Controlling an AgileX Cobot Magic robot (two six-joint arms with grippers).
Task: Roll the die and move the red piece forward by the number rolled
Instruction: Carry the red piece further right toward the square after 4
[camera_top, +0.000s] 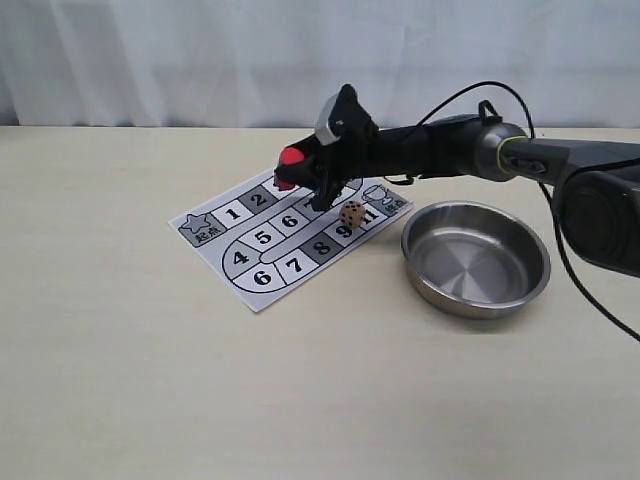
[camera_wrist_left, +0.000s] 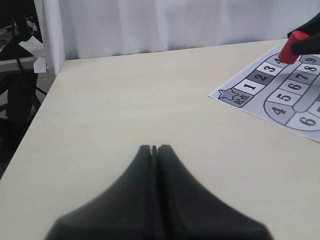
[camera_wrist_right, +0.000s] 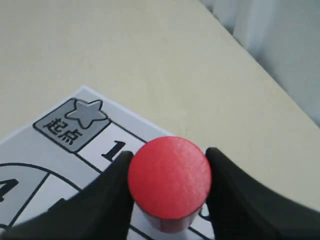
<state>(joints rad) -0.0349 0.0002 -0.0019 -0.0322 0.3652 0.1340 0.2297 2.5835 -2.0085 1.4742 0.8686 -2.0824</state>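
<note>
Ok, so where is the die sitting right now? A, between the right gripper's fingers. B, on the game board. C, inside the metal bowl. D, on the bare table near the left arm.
B: the die sits on the game board beside the square marked 9, and what the right gripper holds is the red piece.

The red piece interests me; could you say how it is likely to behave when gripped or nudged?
The red piece looks rigid: the right gripper's jaws pinch its sides without visible denting. Its flat round top suggests it stands steadily, yet lying sideways it would probably roll.
</note>
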